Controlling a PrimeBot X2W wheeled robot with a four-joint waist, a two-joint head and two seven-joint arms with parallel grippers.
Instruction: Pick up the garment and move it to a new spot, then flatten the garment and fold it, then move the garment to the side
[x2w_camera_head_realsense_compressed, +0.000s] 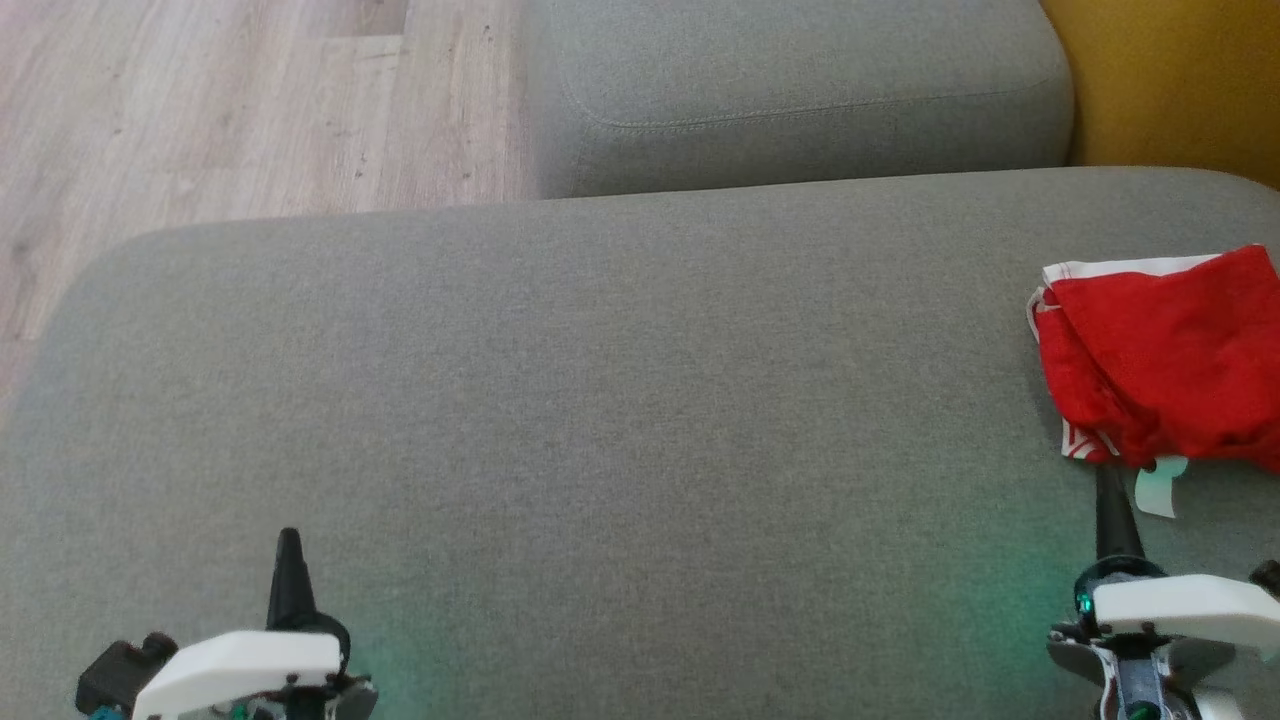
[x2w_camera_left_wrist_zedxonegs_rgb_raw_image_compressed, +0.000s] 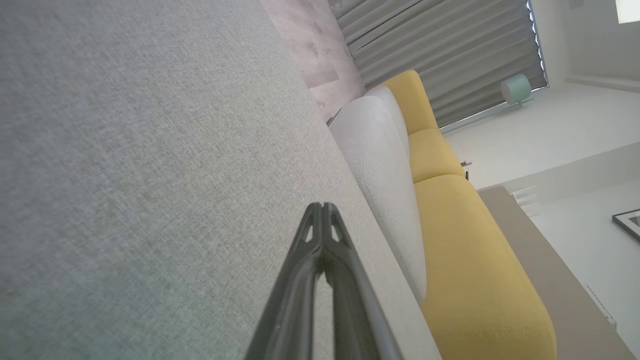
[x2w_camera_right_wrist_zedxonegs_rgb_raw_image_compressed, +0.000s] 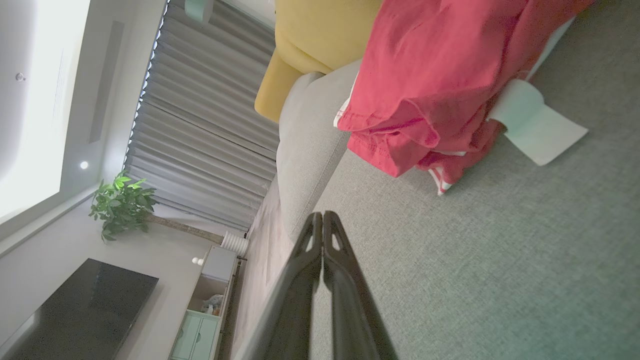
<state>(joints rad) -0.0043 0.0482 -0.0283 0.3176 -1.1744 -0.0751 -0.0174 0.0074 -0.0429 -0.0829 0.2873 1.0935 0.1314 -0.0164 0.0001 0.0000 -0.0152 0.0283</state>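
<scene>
The garment (x2w_camera_head_realsense_compressed: 1165, 365) is red with white trim and a pale tag, lying folded at the far right of the grey cushion (x2w_camera_head_realsense_compressed: 620, 400). In the right wrist view the garment (x2w_camera_right_wrist_zedxonegs_rgb_raw_image_compressed: 440, 75) lies just beyond the fingertips, apart from them. My right gripper (x2w_camera_head_realsense_compressed: 1108, 480) is shut and empty, its tip close to the garment's near edge. My left gripper (x2w_camera_head_realsense_compressed: 289, 540) is shut and empty over bare cushion at the lower left. In their wrist views the left gripper (x2w_camera_left_wrist_zedxonegs_rgb_raw_image_compressed: 322, 207) and the right gripper (x2w_camera_right_wrist_zedxonegs_rgb_raw_image_compressed: 322, 216) both show fingers pressed together.
A second grey cushion (x2w_camera_head_realsense_compressed: 800, 90) lies beyond the first. Wooden floor (x2w_camera_head_realsense_compressed: 230, 110) runs along the upper left. A yellow sofa part (x2w_camera_head_realsense_compressed: 1170, 70) stands at the upper right. In the right wrist view, a television, a cabinet and a potted plant (x2w_camera_right_wrist_zedxonegs_rgb_raw_image_compressed: 122, 205) stand across the room.
</scene>
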